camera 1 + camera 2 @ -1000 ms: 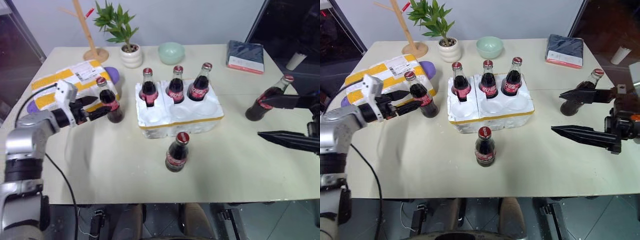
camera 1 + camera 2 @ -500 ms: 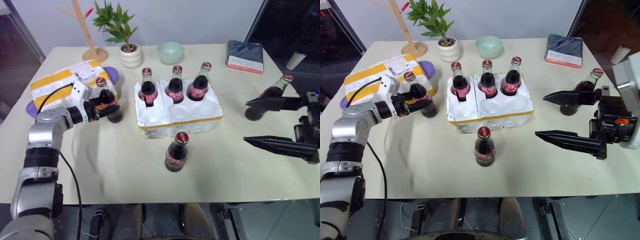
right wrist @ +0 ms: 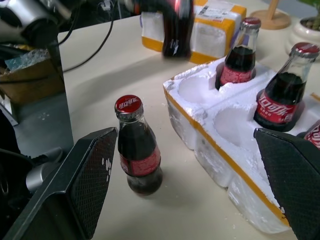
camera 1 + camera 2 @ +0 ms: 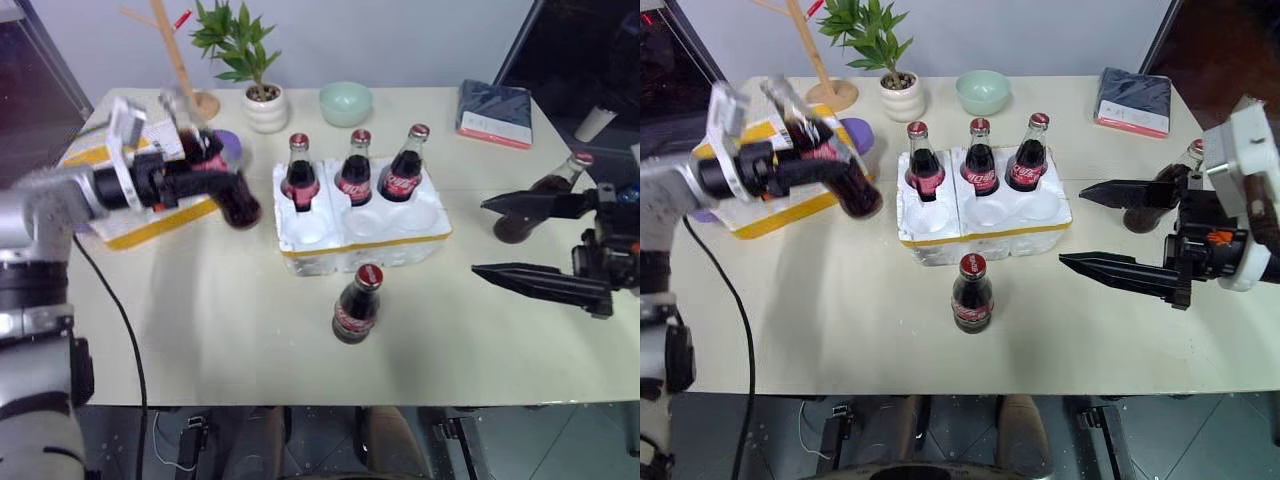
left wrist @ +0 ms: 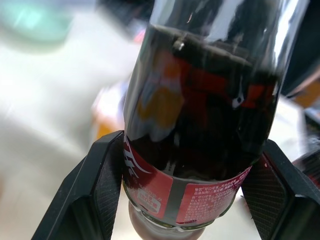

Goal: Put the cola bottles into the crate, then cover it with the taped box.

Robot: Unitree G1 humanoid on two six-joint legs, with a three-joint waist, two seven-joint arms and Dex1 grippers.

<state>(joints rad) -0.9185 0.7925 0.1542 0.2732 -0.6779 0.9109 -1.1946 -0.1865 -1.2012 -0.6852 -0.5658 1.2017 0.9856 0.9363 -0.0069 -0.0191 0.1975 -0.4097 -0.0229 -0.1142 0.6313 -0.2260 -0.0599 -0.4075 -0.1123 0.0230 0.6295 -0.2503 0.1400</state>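
L gripper [image 4: 205, 180] clamped on dark glass cola bottle w/ red label [image 4: 222, 182], tilted, airborne; white foam welled crate [image 4: 362, 228] to its right, empty front wells prob nearest.

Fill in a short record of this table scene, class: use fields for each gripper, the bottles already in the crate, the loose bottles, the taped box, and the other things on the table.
left gripper: shut on a cola bottle, held tilted above the table
right gripper: open, holding nothing
bottles in crate: three, upright in the far row of wells
empty wells: three, in the near row
loose bottles: one standing in front of the crate; one standing beyond the right gripper
taped box: on the table's left side, behind the lifted bottle
other things: potted plant, green bowl, dark book, wooden stand
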